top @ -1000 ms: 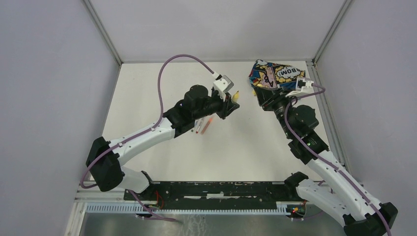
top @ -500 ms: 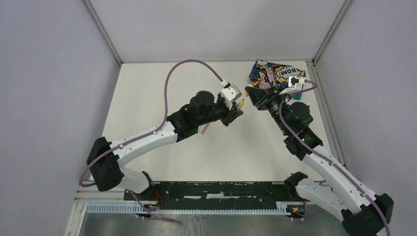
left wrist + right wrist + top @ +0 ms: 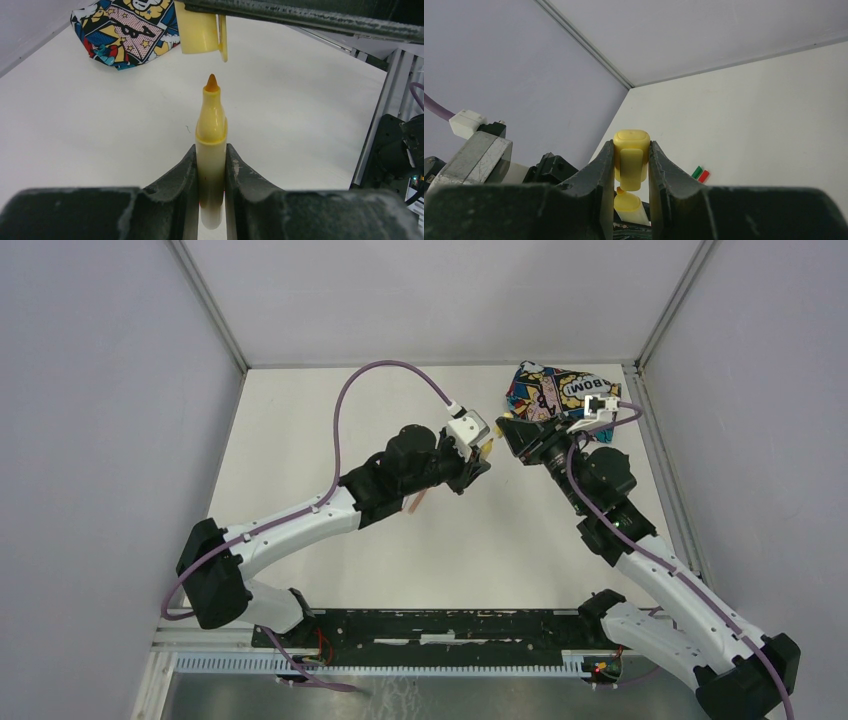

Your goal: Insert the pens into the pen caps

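My left gripper (image 3: pixel 210 150) is shut on a yellow pen (image 3: pixel 210 127), whose bare orange-yellow tip points up at the cap. A yellow pen cap (image 3: pixel 630 159) is pinched in my shut right gripper (image 3: pixel 631 145). In the left wrist view the cap (image 3: pixel 200 30) hangs just above the tip, its open mouth facing it, with a small gap and a slight offset to the left. From above, both grippers (image 3: pixel 483 453) (image 3: pixel 503 430) meet mid-table, off the surface. An orange pen (image 3: pixel 418 502) lies half hidden under the left arm.
The comic-print pouch (image 3: pixel 560 390) lies at the back right corner, right behind the right gripper. A green piece (image 3: pixel 696 172) and a red piece (image 3: pixel 704 175) lie side by side on the table; whether they are pen ends or caps I cannot tell.
The left gripper has barely moved the pen and the right gripper has moved slightly left with the cap, so tip and cap now almost meet. Neither grip has changed.
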Tool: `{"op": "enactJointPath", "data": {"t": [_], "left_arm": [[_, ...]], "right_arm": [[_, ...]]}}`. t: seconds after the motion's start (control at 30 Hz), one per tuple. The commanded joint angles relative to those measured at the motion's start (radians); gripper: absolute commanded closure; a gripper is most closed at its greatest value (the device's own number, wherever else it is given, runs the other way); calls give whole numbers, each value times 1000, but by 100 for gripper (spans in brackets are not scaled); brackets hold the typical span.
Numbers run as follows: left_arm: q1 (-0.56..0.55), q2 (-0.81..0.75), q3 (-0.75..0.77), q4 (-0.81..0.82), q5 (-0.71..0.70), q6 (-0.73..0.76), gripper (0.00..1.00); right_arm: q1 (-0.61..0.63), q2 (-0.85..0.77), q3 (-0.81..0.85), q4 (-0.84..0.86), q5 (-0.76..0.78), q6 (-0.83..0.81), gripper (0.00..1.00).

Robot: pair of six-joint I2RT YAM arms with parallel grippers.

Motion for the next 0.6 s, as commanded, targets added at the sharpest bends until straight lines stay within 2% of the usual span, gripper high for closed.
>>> {"op": "enactJointPath", "data": {"t": [0.0,0.57], "left_arm": [[-4,8,3,18,-20,53,98],[-5,10,9,16,-33,45,98]], "right_arm": [[-1,8,14,41,-42,-19,95],[-1,27,20,36,-102,-45,95]]}}
